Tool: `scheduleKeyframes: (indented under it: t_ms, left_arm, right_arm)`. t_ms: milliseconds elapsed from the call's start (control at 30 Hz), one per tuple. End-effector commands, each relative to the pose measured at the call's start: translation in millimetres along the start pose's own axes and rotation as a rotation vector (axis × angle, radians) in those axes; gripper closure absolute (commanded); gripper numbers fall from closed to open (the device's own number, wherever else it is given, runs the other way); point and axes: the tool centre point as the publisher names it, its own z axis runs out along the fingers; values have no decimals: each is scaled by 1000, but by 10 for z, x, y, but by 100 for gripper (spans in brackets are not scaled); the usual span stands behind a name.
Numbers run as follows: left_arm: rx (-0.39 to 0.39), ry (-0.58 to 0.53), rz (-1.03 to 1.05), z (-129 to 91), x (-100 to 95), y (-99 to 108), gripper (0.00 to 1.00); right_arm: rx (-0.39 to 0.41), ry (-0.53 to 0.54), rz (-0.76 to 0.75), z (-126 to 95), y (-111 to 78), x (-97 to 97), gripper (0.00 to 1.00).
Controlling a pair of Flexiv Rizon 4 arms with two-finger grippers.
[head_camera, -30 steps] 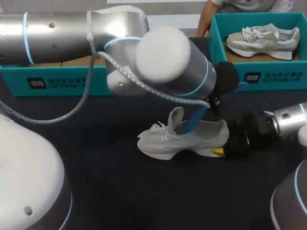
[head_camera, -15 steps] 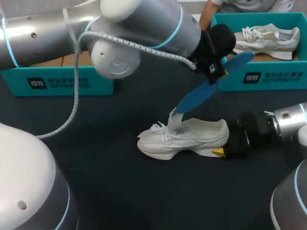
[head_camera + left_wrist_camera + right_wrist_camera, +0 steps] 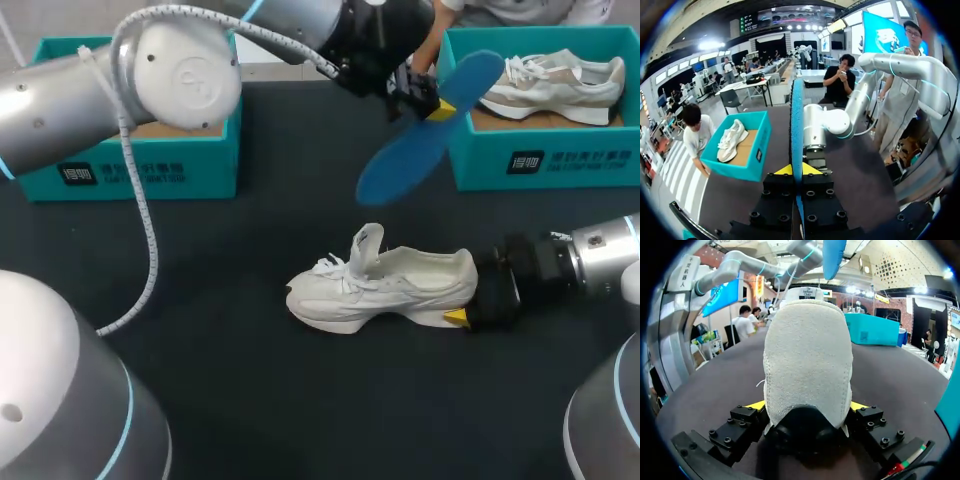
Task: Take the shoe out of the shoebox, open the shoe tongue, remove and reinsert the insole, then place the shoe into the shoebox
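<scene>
The white shoe [image 3: 385,290] stands upright on the black table, toe to the left and tongue [image 3: 367,245] pulled up. My right gripper [image 3: 465,297] is shut on its heel; in the right wrist view the heel [image 3: 807,365] fills the gap between the yellow tips of that gripper [image 3: 807,407]. My left gripper [image 3: 425,105] hangs high above the table behind the shoe, shut on the blue insole [image 3: 415,150], which slants down to the left from it. In the left wrist view the insole [image 3: 797,125] stands edge-on in that gripper [image 3: 797,170].
A teal shoebox [image 3: 545,160] at the back right holds another, beige shoe [image 3: 545,85]. A second teal box [image 3: 140,165] stands at the back left, partly behind my left arm. A person's arm [image 3: 430,45] is by the right box's left wall.
My left arm rose and swung back, drawing the blue insole out of the shoe and up into the air. The shoe and my right gripper stayed put.
</scene>
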Motion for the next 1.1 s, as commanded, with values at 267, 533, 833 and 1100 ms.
scheduleKeyframes:
  t_ms: [267,533,833,1100]
  left_arm:
    - [56,84,-83,-150,10,51,100]
    - [134,156,-329,-688,181,-8,100]
    - [238,180,-487,-1155,446,-79,100]
    - [300,221,-521,-1495,723,-200,100]
  right_arm:
    - [4,-1,0,35,-26,0,100]
    - [4,-1,0,35,-26,0,100]
    - [4,-1,0,35,-26,0,100]
    - [4,-1,0,35,-26,0,100]
